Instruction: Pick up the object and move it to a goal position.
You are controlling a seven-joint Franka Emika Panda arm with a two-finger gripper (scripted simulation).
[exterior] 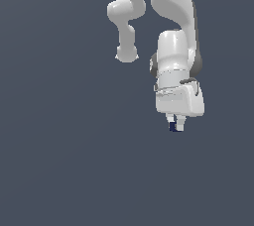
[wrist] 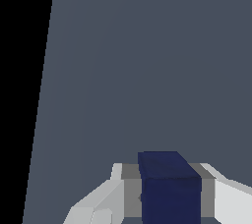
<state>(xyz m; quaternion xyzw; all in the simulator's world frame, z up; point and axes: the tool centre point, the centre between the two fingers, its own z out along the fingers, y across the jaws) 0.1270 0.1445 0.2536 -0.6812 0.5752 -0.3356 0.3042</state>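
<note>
Plainly, we have the cube (exterior: 172,127) pinched between the fingertips of the gripper (exterior: 175,126), directly under the white hand of the arm (exterior: 174,56); the jaws are clamped on its two opposite flat sides. In the exterior view it shows only as a dark navy speck at the very tips, and we cannot tell from there whether it rests on the grey surface (exterior: 59,160) or hangs just above it.

We judge the cube to be light and rigid: a plain, sharp-edged block that should not give under the pads. Its smooth, unmarked faces look as if they could slip, so the best hold is the one we see, square on parallel faces and near the middle, not on an edge or corner.

The wrist view gives what the exterior view cannot: the cube (wrist: 170,188) fills the gap between the fingers (wrist: 101,203), with grey pads pressed against its sides. The exterior view alone shows the arm's posture. Neither view shows any goal marker.
</note>
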